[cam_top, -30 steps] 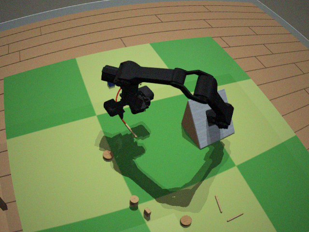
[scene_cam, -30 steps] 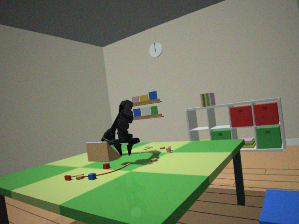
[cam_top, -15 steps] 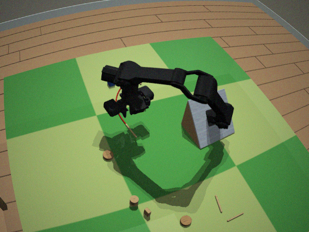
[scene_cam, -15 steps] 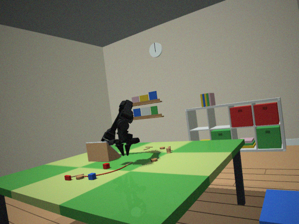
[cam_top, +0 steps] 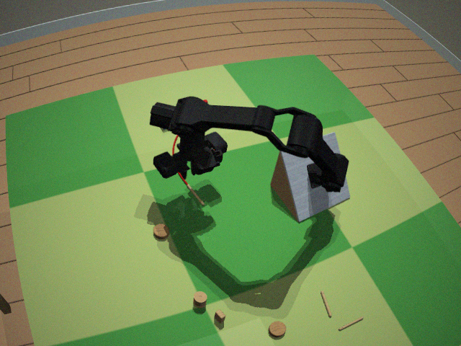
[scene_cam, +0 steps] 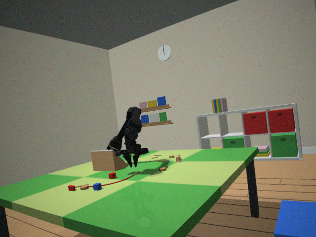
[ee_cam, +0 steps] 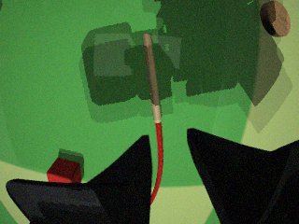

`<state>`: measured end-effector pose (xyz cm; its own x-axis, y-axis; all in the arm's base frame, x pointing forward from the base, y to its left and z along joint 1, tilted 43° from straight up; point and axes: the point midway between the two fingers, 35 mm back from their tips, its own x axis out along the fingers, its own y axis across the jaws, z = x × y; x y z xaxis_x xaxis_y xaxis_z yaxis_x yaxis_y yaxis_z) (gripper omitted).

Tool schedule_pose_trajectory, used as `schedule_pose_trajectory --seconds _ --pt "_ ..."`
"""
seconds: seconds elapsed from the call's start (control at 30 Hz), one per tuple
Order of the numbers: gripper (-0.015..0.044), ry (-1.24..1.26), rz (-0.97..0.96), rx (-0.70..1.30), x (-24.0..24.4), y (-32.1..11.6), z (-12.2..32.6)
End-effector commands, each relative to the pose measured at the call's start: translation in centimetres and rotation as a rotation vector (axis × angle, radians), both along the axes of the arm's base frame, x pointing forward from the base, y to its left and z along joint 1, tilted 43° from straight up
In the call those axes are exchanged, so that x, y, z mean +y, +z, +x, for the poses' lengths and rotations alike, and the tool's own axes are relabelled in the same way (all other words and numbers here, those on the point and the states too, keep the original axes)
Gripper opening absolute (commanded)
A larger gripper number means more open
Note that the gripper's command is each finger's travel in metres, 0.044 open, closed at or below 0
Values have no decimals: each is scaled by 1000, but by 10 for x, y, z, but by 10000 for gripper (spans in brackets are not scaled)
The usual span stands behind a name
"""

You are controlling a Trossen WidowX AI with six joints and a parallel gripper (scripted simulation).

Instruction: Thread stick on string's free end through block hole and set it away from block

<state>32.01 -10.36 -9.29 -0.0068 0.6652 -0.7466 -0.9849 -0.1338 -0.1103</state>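
The stick (cam_top: 196, 196) (scene_cam: 136, 173) (ee_cam: 152, 70) lies on the table at the end of the red string (cam_top: 173, 147) (scene_cam: 112, 182) (ee_cam: 161, 154). Its pale end joins the string. The string curves back to the round wooden button (scene_cam: 84, 187), which the arm hides in the top view. My gripper (scene_cam: 133, 166) (ee_cam: 168, 138) is partly open and empty, above the table. In the wrist view the string passes below the gap between the fingertips, and the stick lies ahead of them. The block (cam_top: 297, 186) (scene_cam: 103, 160) stands on the table with sloping sides; its hole is not visible.
A red cube (scene_cam: 112, 175) (ee_cam: 64, 171) lies near the string. A blue cube (scene_cam: 97, 186) and another red cube (scene_cam: 71, 187) are near the button. A wooden disc (cam_top: 160, 231) (ee_cam: 276, 19) lies beyond the stick. Two loose sticks (cam_top: 325, 303) (cam_top: 350, 323) lie farther off.
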Motion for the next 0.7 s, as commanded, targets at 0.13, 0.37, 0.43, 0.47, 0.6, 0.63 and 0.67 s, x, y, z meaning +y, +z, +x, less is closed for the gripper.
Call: schedule_pose_trajectory --seconds 0.13,0.37,0.43,0.47,0.6,0.63,0.67 --pt "120 -1 10 12 13 -13 -3" --pt "120 -1 11 12 21 -21 -3" --pt "120 -1 11 12 23 -23 -3" --pt "120 -1 11 12 24 -24 -3" --pt "120 -1 12 12 29 -29 -4" --pt "120 -1 12 12 30 -30 -4" --pt "120 -1 12 12 31 -31 -4"
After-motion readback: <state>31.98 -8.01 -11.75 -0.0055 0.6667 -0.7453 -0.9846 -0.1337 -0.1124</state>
